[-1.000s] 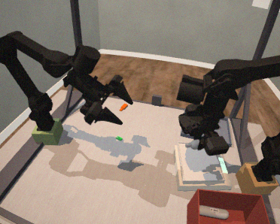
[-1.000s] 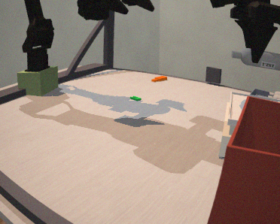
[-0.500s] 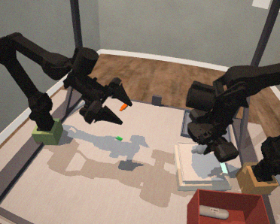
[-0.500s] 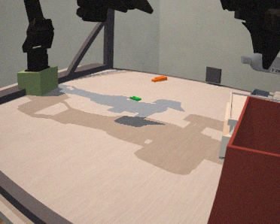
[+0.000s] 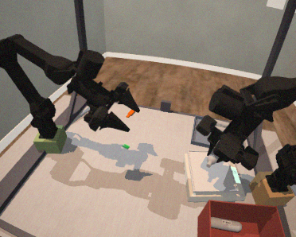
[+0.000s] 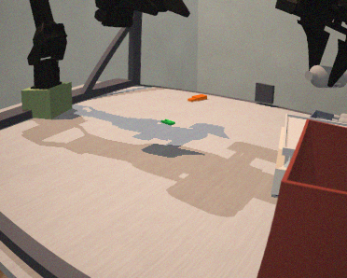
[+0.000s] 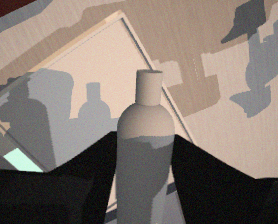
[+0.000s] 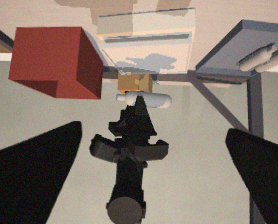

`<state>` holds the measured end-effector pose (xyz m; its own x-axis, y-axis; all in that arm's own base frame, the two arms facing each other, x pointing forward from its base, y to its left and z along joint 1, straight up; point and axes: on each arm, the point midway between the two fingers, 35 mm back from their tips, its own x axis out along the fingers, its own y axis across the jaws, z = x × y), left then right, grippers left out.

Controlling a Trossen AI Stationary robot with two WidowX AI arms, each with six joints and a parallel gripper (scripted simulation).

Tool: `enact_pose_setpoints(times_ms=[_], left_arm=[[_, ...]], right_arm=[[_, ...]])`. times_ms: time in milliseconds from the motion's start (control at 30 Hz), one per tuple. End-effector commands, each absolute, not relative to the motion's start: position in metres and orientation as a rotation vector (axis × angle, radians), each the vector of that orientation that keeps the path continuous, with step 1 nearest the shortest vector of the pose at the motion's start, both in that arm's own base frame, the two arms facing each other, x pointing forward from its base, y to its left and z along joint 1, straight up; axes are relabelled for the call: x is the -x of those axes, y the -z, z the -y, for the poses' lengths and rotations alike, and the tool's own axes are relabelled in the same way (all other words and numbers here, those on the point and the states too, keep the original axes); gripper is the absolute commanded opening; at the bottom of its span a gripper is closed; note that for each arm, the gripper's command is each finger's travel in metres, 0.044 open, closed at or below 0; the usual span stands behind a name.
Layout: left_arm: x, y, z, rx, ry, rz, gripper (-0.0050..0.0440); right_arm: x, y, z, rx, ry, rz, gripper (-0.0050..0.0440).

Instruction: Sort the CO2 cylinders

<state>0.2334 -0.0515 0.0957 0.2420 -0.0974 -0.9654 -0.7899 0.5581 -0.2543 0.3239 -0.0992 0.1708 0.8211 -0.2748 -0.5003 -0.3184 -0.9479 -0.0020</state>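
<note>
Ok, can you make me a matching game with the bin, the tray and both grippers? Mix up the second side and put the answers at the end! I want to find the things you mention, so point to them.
Things:
1. scrap bin point(image 5: 204, 223) point(image 6: 312, 229) point(image 8: 47, 55)
2. left gripper point(image 5: 212, 155) point(image 6: 323, 76) point(image 7: 145, 137) point(image 8: 140, 102)
3. right gripper point(image 5: 134, 120) point(image 6: 187, 13) point(image 8: 154, 128)
4. tray point(image 5: 192, 133) point(image 6: 322, 115) point(image 8: 225, 52)

Colours and states:
A. open
B. blue-grey
C. shut on a CO2 cylinder point(image 5: 211, 160) point(image 6: 320, 75) point(image 7: 146, 165) point(image 8: 157, 100)
D. red

Right pairs: 1-D, 2-C, 3-A, 4-B
</note>
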Motion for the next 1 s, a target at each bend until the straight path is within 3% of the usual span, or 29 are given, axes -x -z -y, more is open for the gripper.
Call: enact_pose_setpoints(times_ms=[0, 400, 967], left_arm=[[-0.235, -0.101, 0.053, 1.058, -0.664, -1.131, -0.0050], [-0.235, -0.101, 0.054, 1.211, -0.759, -1.038, -0.0050], [-0.332, -0.106, 0.075, 1.218, -0.750, -1.033, -0.0050]], right_arm=[[-0.325, -0.177, 0.099, 2.927, -0.757, -0.477, 0.0440], [-0.325, -0.177, 0.099, 2.927, -0.757, -0.477, 0.0440], [-0.325, -0.177, 0.099, 2.927, -0.757, -0.477, 0.0440]])
